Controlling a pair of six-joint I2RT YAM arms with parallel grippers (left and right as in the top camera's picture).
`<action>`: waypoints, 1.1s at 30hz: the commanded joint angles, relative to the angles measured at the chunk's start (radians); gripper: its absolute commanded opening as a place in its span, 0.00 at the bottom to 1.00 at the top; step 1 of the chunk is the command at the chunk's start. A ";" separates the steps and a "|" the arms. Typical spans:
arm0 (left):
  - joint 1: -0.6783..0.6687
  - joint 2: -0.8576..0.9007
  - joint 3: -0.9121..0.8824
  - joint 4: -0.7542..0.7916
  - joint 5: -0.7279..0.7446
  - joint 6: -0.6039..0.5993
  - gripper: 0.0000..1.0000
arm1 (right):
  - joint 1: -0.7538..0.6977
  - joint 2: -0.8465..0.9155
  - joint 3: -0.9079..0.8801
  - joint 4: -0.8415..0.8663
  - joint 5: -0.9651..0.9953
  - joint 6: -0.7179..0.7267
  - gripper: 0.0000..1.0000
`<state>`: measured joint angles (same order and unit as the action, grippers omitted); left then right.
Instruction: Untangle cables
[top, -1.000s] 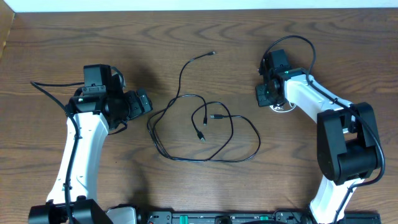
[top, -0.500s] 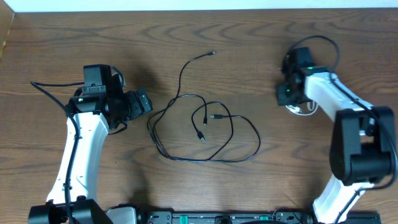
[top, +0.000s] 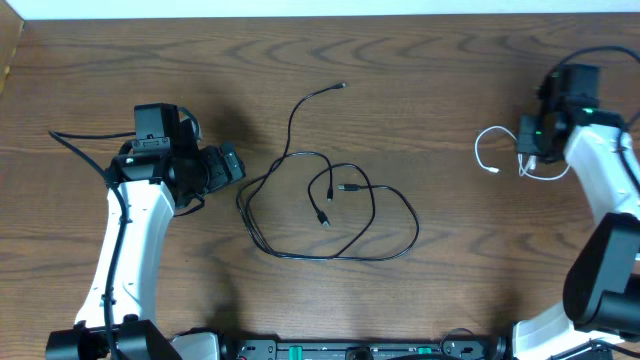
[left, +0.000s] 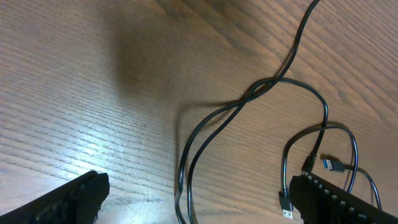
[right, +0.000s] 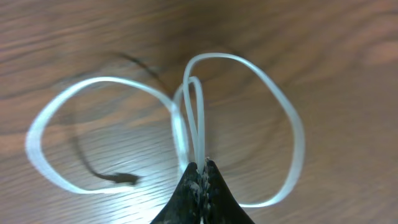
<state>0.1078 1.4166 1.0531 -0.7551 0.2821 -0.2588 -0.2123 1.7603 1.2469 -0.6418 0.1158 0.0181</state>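
- Three cables are at a wooden table (top: 400, 50), seen from above and from both wrist cameras.
- Two black cables sprawl mid-table in wide loops that cross each other. One tail runs up toward the far edge, and three plug ends sit among the loops.
- Left claw (top: 232, 165) hovers just beside the black cables' left-hand bend, with its fingers spread wide and nothing between them.
- From the left wrist, the black cables lie ahead of and below the fingers. A doubled strand runs lengthwise away from the claw to a crossing point.
- Right claw (top: 528, 150) is far off to the other side of the black cables, near the table's edge, clamped tight on the white cable (top: 479, 150).
- From the right wrist, the white cable (right: 219, 56) fans out in soft loops from the pinched fingertips (right: 201, 167).
- White cable sits well apart from the black cables, with no strands touching.
- Judgement: the white cord looks separated. The black cables' crossings with each other remain, and the left arm is much the nearer one to work on them.
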 joint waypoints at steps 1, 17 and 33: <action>0.002 0.007 -0.003 -0.002 -0.007 -0.002 0.98 | -0.077 0.000 -0.001 0.001 0.016 -0.007 0.01; 0.002 0.007 -0.003 -0.002 -0.007 -0.002 0.98 | -0.327 0.000 -0.002 -0.005 -0.017 0.243 0.01; 0.002 0.007 -0.003 -0.002 -0.007 -0.002 0.98 | -0.328 0.000 -0.005 -0.006 -0.186 0.243 0.99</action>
<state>0.1078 1.4170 1.0531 -0.7551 0.2821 -0.2588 -0.5472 1.7603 1.2469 -0.6468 0.0189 0.2584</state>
